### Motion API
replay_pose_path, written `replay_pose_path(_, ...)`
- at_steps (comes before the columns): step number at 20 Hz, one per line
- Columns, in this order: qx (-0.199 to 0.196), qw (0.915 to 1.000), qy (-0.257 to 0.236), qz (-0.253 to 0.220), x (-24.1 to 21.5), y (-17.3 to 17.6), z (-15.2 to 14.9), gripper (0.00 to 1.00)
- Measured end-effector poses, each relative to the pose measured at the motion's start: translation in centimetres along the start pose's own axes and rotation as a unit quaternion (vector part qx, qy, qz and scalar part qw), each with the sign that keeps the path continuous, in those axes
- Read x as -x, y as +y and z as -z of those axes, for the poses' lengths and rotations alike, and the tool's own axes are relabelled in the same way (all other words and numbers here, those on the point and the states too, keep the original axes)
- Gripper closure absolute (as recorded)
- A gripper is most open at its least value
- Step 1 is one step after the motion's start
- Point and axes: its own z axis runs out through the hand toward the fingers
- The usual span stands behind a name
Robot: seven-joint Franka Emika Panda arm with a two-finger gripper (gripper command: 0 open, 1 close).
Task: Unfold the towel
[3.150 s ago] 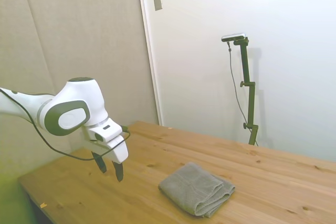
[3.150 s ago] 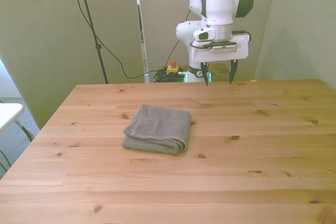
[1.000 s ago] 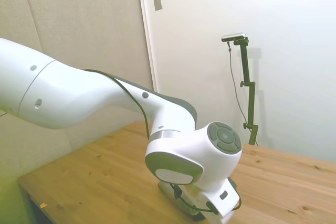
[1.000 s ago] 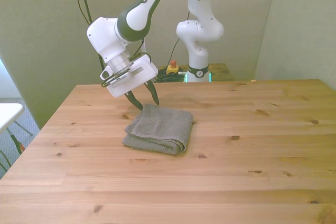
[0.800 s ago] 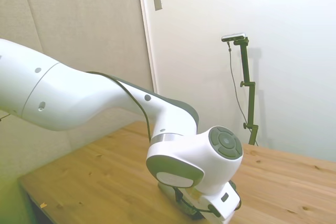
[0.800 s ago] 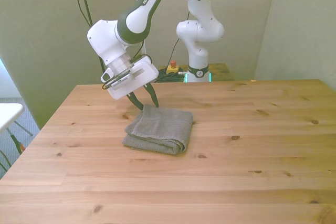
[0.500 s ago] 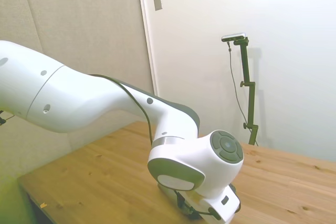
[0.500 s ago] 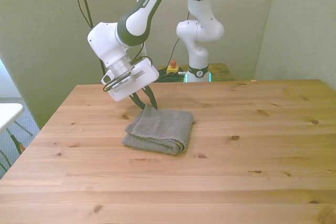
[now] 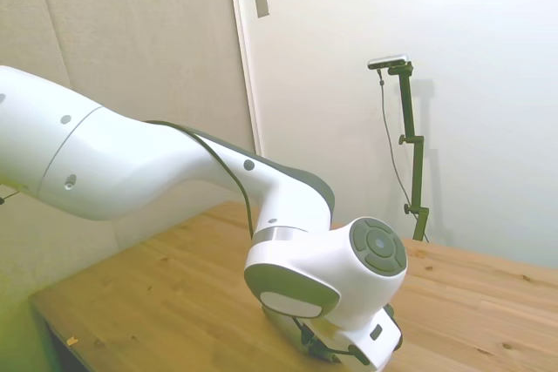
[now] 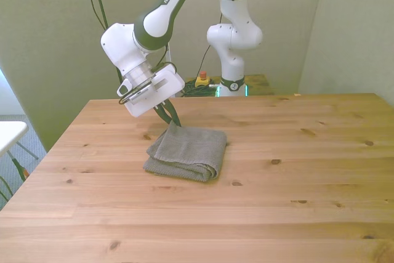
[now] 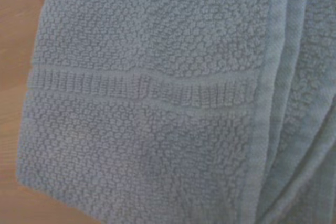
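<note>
The grey towel (image 10: 188,149) lies folded on the wooden table (image 10: 283,201), a little toward the front view's left of the middle. My gripper (image 10: 170,119) tilts down onto the towel's far corner, its dark fingers drawn together on the cloth there, and that corner stands slightly raised. Up close in the wrist view, the towel (image 11: 147,103) fills the picture, with a woven band and several layered edges along one side. In the side view my bulky white wrist (image 9: 331,280) hides the towel and the fingers.
My base (image 10: 234,60) stands behind the table's far edge, with a cable and a yellow button box (image 10: 202,79) near it. A white surface (image 10: 9,130) pokes in at the front view's left edge. Bare tabletop spreads around the towel.
The arm swung from the table's far edge over to the towel. Within the last second the open fingers came down and closed on its far corner, which has risen a little.
</note>
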Motion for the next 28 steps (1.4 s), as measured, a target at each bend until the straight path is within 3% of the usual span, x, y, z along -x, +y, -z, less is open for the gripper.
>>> replay_pose_path(3,-0.015,0.9996,0.001,0.025,0.5,-2.8,1.6,1.00)
replay_pose_path(10,-0.033,0.9931,0.000,0.112,2.6,-14.1,2.2,1.00)
replay_pose_path(18,-0.023,0.9742,-0.096,0.203,6.3,-24.2,-3.4,1.00)
replay_pose_path(19,-0.020,0.9719,-0.102,0.211,6.8,-25.2,-4.6,0.00)
replay_pose_path(21,-0.014,0.9634,-0.125,0.237,8.0,-27.0,-7.3,0.00)
replay_pose_path(23,-0.010,0.9496,-0.163,0.268,9.4,-27.8,-10.0,0.00)
replay_pose_path(25,-0.013,0.9289,-0.207,0.307,10.3,-27.5,-12.0,0.00)
replay_pose_path(28,-0.027,0.9027,-0.236,0.359,10.4,-26.5,-12.8,0.00)
